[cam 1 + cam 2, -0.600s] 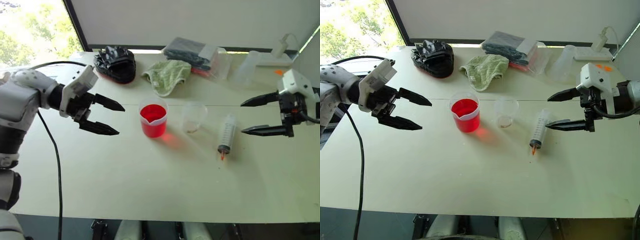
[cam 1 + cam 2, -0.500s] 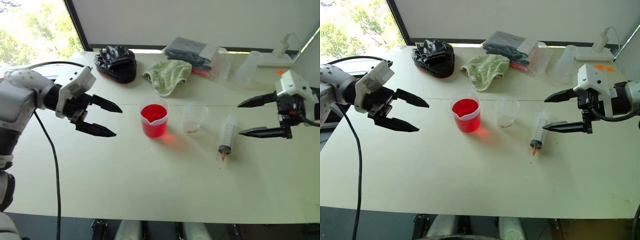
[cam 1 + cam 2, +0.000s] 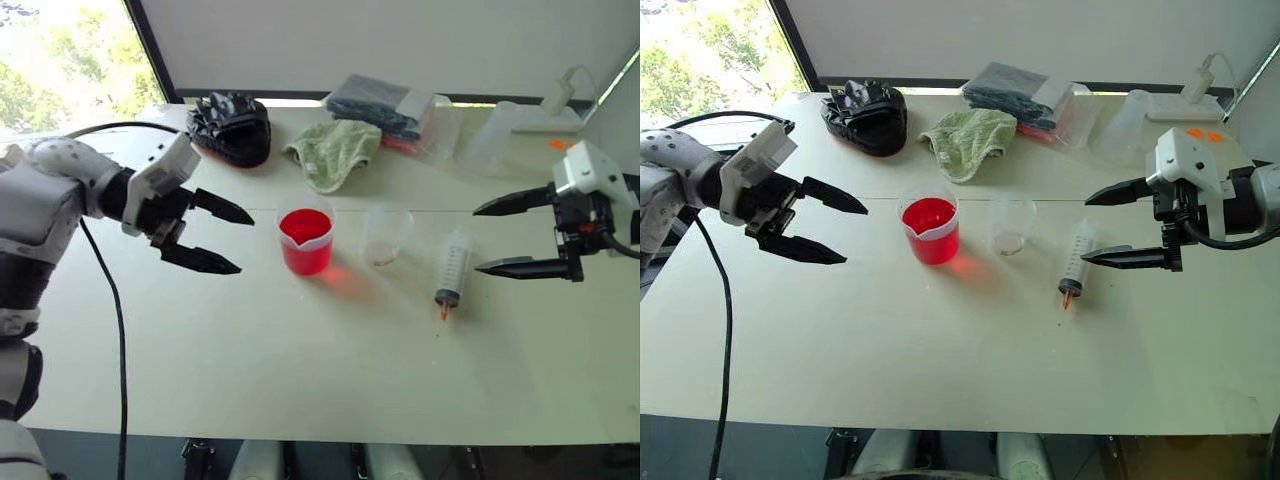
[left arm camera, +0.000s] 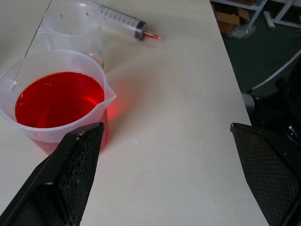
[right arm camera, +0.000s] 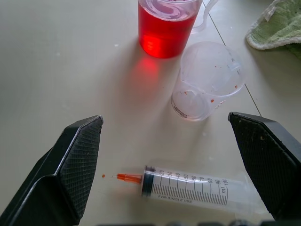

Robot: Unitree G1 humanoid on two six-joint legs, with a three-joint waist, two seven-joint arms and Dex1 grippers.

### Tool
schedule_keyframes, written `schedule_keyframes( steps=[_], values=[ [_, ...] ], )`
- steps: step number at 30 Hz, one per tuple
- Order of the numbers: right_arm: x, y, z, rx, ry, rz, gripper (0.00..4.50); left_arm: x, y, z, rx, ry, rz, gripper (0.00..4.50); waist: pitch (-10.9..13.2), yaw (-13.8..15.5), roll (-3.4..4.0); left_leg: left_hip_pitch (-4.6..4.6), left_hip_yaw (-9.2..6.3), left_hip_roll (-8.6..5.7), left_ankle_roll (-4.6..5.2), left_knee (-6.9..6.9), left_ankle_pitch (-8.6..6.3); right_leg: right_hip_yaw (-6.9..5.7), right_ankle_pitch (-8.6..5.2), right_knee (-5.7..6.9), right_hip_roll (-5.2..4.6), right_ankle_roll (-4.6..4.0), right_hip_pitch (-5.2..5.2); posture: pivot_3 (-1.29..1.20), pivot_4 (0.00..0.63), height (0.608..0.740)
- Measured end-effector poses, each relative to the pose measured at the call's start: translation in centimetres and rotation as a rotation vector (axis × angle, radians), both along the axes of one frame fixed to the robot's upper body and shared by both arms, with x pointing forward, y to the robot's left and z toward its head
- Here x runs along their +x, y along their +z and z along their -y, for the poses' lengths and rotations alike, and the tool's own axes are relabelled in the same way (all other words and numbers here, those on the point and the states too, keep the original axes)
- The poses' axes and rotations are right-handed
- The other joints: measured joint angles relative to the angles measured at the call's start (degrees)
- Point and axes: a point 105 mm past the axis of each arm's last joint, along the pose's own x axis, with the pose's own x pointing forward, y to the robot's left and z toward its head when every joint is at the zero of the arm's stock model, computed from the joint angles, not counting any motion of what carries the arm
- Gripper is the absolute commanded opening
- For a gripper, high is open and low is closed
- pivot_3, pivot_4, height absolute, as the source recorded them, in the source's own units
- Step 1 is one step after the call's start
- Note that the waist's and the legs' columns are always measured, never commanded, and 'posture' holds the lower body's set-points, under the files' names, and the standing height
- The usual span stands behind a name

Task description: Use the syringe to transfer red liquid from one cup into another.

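On the pale table, we see the syringe lying flat, untouched.
Its clear, printed barrel ends in an orange-red tip, just beside the colourless cup and near the beaker of red liquid; our left gripper and right gripper both gape empty.
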Motion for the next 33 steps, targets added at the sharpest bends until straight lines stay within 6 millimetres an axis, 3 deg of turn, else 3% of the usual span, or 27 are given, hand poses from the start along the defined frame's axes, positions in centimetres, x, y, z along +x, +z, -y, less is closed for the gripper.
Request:
schedule_keyframes(
  steps=[14, 21, 26, 29, 33],
  values=[
    [-0.2, -0.5, -0.1, 0.039, -0.095, -0.063, 4.46, 0.4, -0.7, 1.4, -0.042, -0.042, -0.011, 4.50, 0.0, 0.0, 0.00, 0.00, 0.00, -0.02, 0.00, 0.08, 0.00, 0.01, 0.00, 0.11, -0.01, 0.00, -0.01, 0.00, 0.150, 0.711],
    [0.3, -2.0, 1.0, 0.022, -0.348, -0.256, 4.46, 0.3, 0.0, 2.7, -0.062, -0.098, 0.028, 4.50, 0.0, 0.0, 0.00, -0.01, 0.00, -0.03, 0.00, 0.16, 0.00, 0.03, 0.00, 0.19, -0.02, 0.00, -0.02, 0.00, 0.150, 0.711],
    [0.9, -4.8, 2.0, 0.021, -0.566, -0.459, 4.46, 0.0, -0.3, 3.6, -0.056, -0.147, 0.054, 4.50, 0.0, -0.1, 0.00, -0.02, 0.03, -0.02, 0.00, 0.19, 0.00, 0.08, 0.00, 0.40, -0.01, -0.01, -0.13, 0.00, 0.150, 0.711],
    [2.0, -5.8, 2.1, 0.038, -0.656, -0.485, 4.46, 0.0, -0.7, 5.5, -0.079, -0.211, 0.044, 4.50, 0.0, 0.1, 0.00, -0.16, 0.04, -0.05, 0.01, 0.40, 0.00, 0.10, 0.00, 0.49, -0.01, -0.01, -0.22, 0.00, 0.150, 0.711],
    [3.9, -6.9, 3.3, 0.069, -0.859, -0.513, 4.46, 0.4, -1.0, 6.6, -0.095, -0.245, 0.060, 4.50, 0.0, 0.0, 0.00, -0.39, 0.03, -0.03, 0.05, 0.67, -0.03, 0.10, 0.00, 0.65, 0.01, -0.01, -0.41, 0.00, 0.150, 0.711]
  ],
)
